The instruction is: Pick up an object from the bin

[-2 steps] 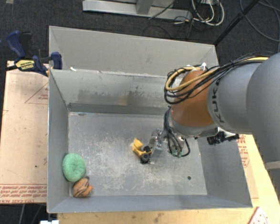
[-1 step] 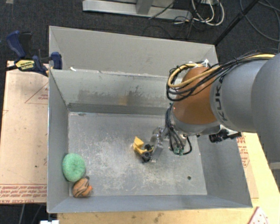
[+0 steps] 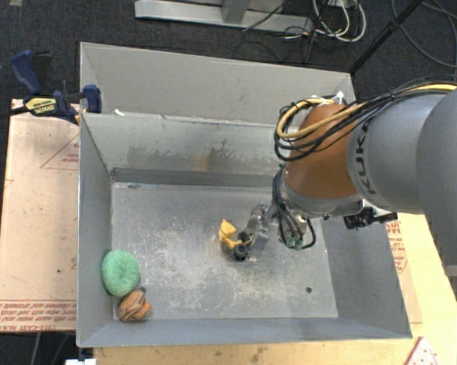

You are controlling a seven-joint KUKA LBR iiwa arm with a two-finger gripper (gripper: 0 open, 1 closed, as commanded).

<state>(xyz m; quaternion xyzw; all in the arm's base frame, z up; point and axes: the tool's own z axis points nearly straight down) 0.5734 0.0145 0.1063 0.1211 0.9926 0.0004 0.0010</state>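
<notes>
A small yellow block-like toy (image 3: 228, 233) with a dark part at its lower right lies near the middle of the bin floor. My gripper (image 3: 249, 242) reaches down from the right and its tips sit right beside the toy's dark end, touching or nearly touching it. Whether the toy is between the fingers cannot be made out.
A green sponge-like ball (image 3: 120, 272) lies in the bin's front left corner, with a brown and orange striped lump (image 3: 134, 307) just below it. The arm with its orange cover and cables hangs over the bin's right half.
</notes>
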